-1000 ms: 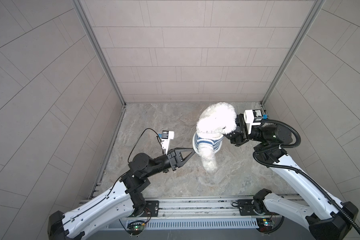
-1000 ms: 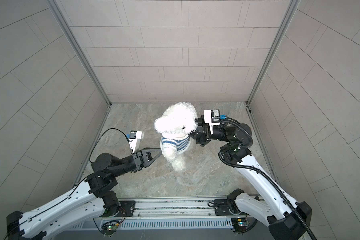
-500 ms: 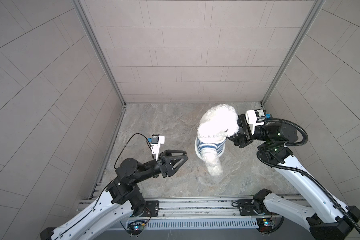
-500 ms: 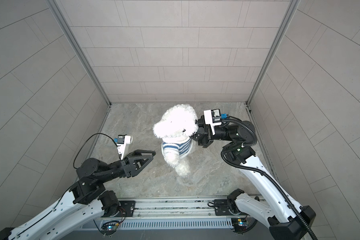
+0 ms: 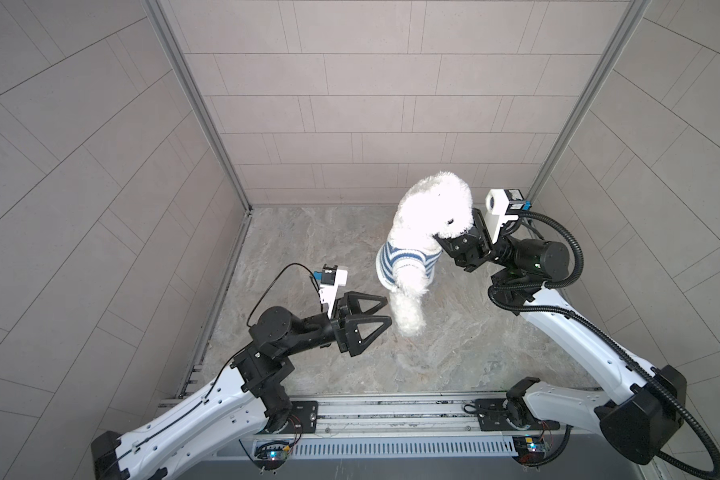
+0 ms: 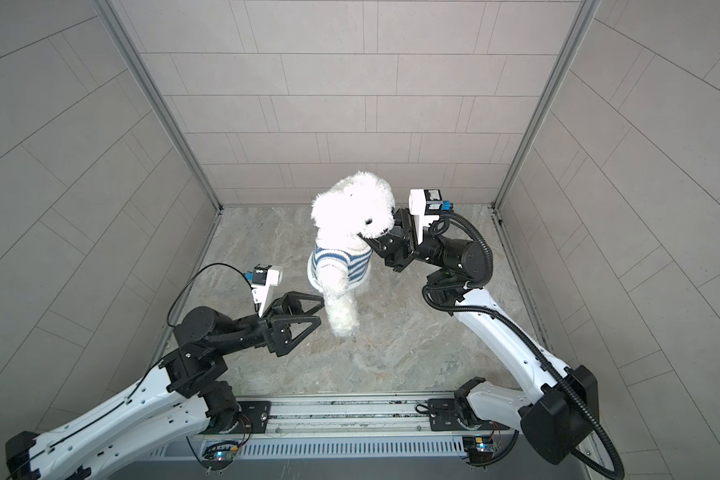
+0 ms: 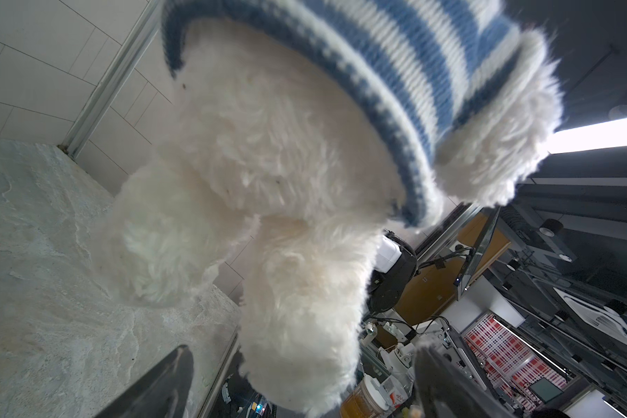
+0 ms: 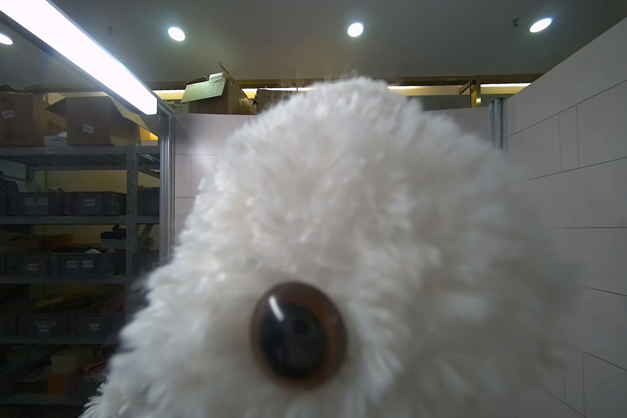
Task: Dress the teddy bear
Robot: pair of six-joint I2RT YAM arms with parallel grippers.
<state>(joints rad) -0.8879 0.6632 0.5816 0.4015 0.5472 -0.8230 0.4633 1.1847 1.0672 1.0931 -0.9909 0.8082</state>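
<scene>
Showing the teddy bear (image 5: 429, 220) held aloft over the marble tabletop (image 5: 308, 232), upright, with its legs dangling clear of the surface. The right gripper (image 5: 449, 243) is pinched on the plush at the neck, just under the head (its fingertips are buried in fur, so we cannot see the contact itself). The left gripper (image 5: 388, 310) has its jaws spread wide, just beside the lower leg and apart from it. The striped shirt (image 5: 400, 262) sits around the torso. In the left wrist view its hem (image 7: 395, 152) rings the belly and one paw (image 7: 493, 152) pokes from a sleeve.

We judge the bear light and soft throughout: it hangs from a single pinch, yet the stuffing gives under pressure and the long fur may slip. We judge the knit stretchy and easy to snag. For any further tugging we would take the hem's edge, not fur, while the neck grip resists the pull.
</scene>
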